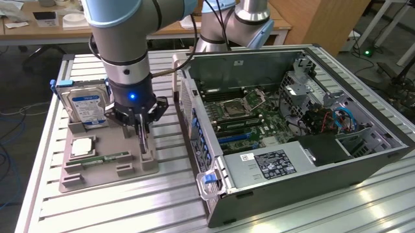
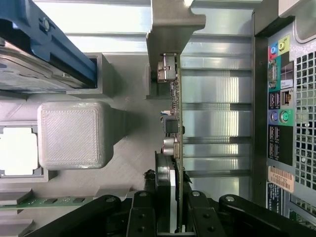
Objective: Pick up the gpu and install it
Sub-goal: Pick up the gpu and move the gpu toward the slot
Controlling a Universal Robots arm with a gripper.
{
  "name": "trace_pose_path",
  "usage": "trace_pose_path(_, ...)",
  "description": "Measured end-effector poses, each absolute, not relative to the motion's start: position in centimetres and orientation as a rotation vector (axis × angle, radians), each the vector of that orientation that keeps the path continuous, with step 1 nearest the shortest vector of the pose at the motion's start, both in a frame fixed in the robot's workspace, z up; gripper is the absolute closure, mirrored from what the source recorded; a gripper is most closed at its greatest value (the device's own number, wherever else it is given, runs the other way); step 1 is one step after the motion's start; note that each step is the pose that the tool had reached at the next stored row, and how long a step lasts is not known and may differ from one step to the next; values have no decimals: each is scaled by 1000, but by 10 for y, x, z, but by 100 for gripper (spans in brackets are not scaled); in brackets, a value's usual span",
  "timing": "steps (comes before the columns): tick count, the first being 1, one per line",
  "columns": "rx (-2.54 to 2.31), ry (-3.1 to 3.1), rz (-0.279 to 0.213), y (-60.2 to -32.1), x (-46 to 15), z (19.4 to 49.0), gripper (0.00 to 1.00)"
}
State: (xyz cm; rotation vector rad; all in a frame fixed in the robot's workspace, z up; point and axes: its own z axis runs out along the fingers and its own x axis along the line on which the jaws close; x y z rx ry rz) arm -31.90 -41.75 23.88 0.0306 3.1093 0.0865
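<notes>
The arm (image 1: 123, 29) is silver-grey with pale blue caps, and a blue light (image 1: 132, 96) glows above the black fingers (image 2: 165, 197). The gpu (image 2: 177, 98) is dark green along its edge, with a dull silver bracket (image 2: 170, 29). The hard drive (image 1: 87, 109) is silver with a blue-and-white label and sits in a bright blue frame (image 2: 44, 44). The holder tray (image 1: 97, 174) is matte grey with fine printed ridges, and the memory stick (image 1: 104, 158) is green. The surface (image 1: 129, 204) is shiny ribbed aluminium. The computer case (image 1: 363, 160) is charcoal, its motherboard (image 1: 259, 121) green with blue slots (image 1: 236, 138) and blue cables (image 1: 340, 119). The rear ports are pink (image 2: 272, 50), lime (image 2: 282, 45), purple (image 2: 272, 117) and green (image 2: 283, 117).
</notes>
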Motion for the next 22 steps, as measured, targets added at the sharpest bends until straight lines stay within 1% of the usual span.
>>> trace_pose_path(22, 31, 3109, 88, -418, -319, 259, 72)
